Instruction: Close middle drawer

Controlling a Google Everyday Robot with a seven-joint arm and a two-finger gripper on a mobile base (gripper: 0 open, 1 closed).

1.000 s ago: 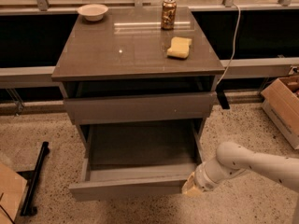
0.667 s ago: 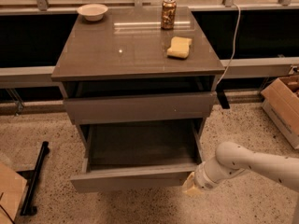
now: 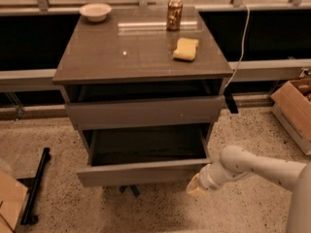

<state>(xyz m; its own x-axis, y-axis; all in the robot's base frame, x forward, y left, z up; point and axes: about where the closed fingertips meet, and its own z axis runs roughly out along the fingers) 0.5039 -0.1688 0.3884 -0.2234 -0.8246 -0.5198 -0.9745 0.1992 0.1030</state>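
Observation:
The middle drawer [image 3: 141, 173] is a wide, shallow grey-brown drawer with a plain flat front. It stands pulled out from the cabinet [image 3: 141, 57], and its grey inside shows. The taller-fronted drawer [image 3: 146, 111] above it sticks out a little. The lowest drawer is hidden under the open one. My gripper [image 3: 197, 187] is low at the right end of the middle drawer's front, right against its corner. The white arm [image 3: 257, 168] reaches in from the lower right.
On the cabinet top are a white bowl [image 3: 95, 11], a can [image 3: 174, 14] and a yellow sponge [image 3: 186, 49]. A cardboard box [image 3: 294, 110] stands on the floor at the right. A black bar [image 3: 35, 188] and another box [image 3: 9, 203] lie at the lower left.
The middle drawer has slid back into the cabinet by part of its length. My gripper has moved with its front, toward the cabinet.

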